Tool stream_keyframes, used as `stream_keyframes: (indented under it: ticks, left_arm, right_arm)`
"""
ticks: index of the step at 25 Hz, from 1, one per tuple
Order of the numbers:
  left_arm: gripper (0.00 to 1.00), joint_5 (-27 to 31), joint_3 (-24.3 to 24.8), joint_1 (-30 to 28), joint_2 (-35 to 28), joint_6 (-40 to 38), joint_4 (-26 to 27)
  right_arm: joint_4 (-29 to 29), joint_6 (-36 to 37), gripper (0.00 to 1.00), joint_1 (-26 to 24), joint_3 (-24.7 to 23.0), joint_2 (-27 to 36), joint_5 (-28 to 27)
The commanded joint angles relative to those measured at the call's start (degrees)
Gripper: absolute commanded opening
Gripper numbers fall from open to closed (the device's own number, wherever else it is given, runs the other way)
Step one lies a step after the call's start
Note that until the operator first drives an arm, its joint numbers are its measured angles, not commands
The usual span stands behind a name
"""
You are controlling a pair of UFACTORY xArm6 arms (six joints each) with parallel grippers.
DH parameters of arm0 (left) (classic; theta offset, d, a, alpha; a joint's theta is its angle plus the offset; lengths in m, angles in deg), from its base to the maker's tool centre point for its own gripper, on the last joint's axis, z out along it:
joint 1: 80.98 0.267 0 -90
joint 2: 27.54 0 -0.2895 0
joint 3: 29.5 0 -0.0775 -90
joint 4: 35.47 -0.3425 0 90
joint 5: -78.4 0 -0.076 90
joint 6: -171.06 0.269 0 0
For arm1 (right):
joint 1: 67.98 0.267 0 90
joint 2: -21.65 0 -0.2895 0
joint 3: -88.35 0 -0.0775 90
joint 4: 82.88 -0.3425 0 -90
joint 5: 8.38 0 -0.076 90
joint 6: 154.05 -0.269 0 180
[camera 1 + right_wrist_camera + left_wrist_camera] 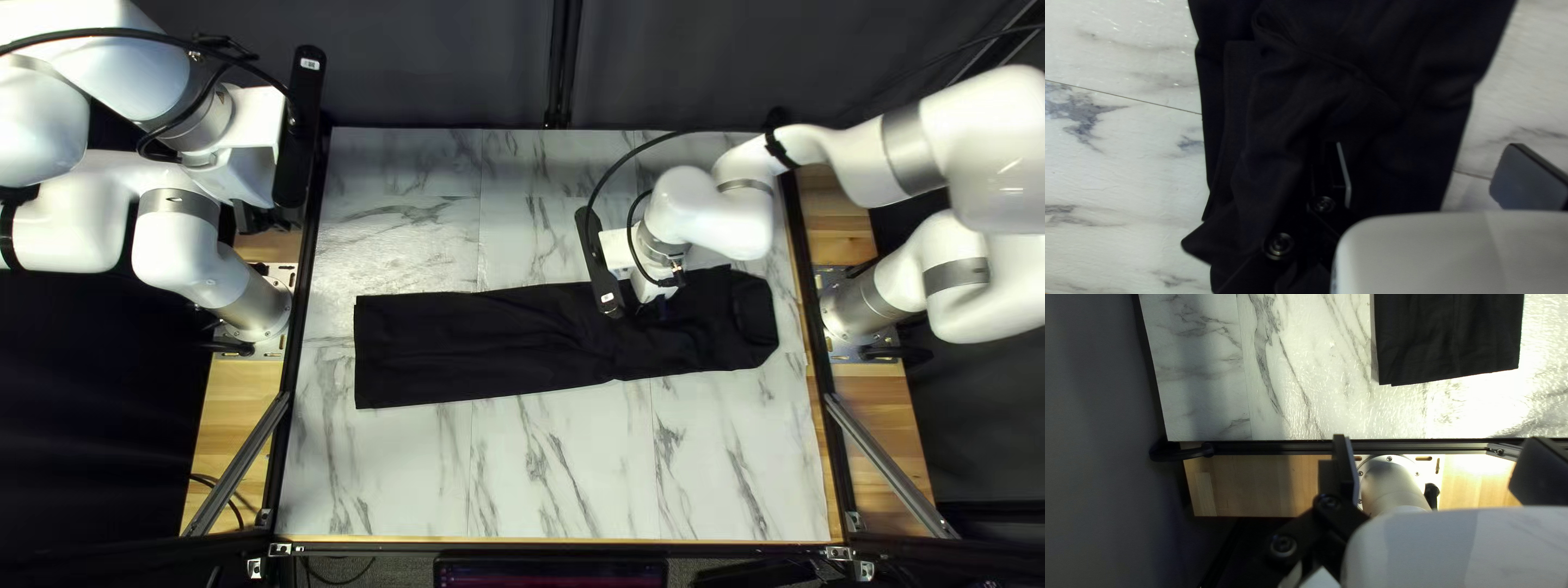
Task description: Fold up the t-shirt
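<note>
Top left view: shirt (490, 343), axis nine-to-three o'clock, under nearer right gripper (1429, 158), open, contact uncertain; left gripper (1436, 452) open.

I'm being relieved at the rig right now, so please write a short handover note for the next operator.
Left gripper: open and empty, over the table's left edge, clear of the shirt.
Right gripper: open, over the shirt near its collar end; I can't tell whether it touches the cloth.
Black t-shirt: stretched across the marble-patterned table, collar at the right of the top left view.
Done: it lies as a long, narrow strip, its sides apparently folded in.
Left: probably smooth the rumpled part by the right gripper, then fold the strip's length into a compact shape.
</note>
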Motion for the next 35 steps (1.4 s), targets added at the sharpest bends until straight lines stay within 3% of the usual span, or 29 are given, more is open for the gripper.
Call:
stream_keyframes:
  ticks: [1,2,3,18,31,32,33,35]
  left_arm:
    - [1.0,0.0,0.0,0.0,0.0,0.0,0.0]
    - [1.0,0.0,0.0,0.0,0.0,0.0,0.0]
    - [1.0,0.0,0.0,0.0,0.0,0.0,0.0]
    - [1.0,0.0,0.0,0.0,0.0,0.0,0.0]
    - [1.0,0.0,0.0,0.0,0.0,0.0,0.0]
    - [1.0,0.0,0.0,0.0,0.0,0.0,0.0]
    - [1.0,0.0,0.0,0.0,0.0,0.0,0.0]
    - [1.0,0.0,0.0,0.0,0.0,0.0,0.0]
  right_arm:
    - [-1.57,1.71,0.55,0.45,-0.02,-1.17,1.1]
    - [-1.7,1.69,0.36,0.72,-0.09,-1.14,1.14]
    - [-1.73,1.57,0.03,0.92,-0.13,-1.06,1.11]
    - [4.97,-8.8,0.0,6.49,4.2,1.09,-4.0]
    - [9.2,-6.61,0.0,2.3,4.34,1.23,-3.13]
    - [9.13,-6.29,0.27,2.07,4.07,1.04,-2.73]
    - [9.05,-6.21,1.0,2.11,3.95,0.97,-2.59]
    - [8.34,-7.22,1.0,3.53,1.82,1.97,-1.9]
